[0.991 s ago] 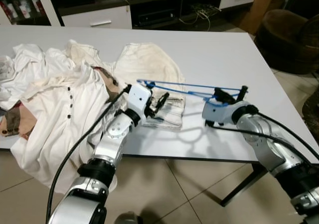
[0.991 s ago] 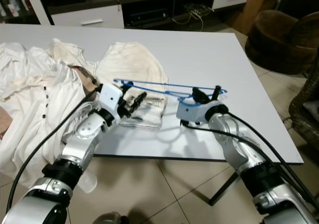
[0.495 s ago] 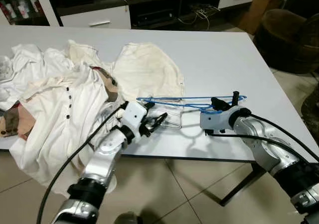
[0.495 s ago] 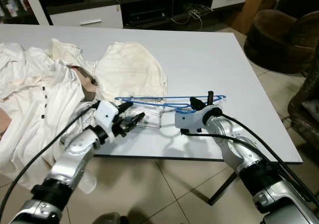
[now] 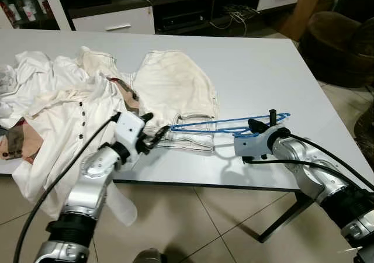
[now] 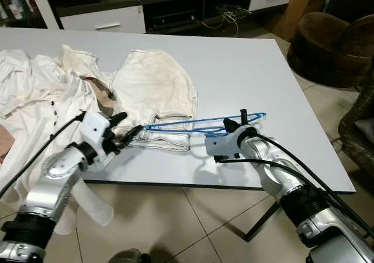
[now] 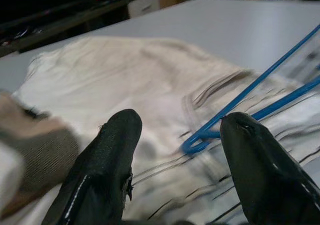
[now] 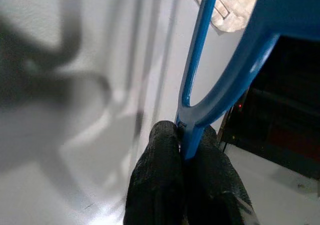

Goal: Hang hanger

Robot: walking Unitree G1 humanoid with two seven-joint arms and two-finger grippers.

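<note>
- The left gripper [image 7: 175, 150] has let go and pulled back, fingers spread just short of the hanger's [image 5: 228, 124] tip.
- The right gripper [image 8: 185, 150] stays clamped on the hanger, carrying it alone over the shorts [image 5: 172, 85].

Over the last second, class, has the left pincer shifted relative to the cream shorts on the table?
Yes. The left pincer has drawn back off the cream shorts toward the robot's left, and now sits at their near-left corner beside the white shirt, fingers open just short of the blue hanger tip.
</note>
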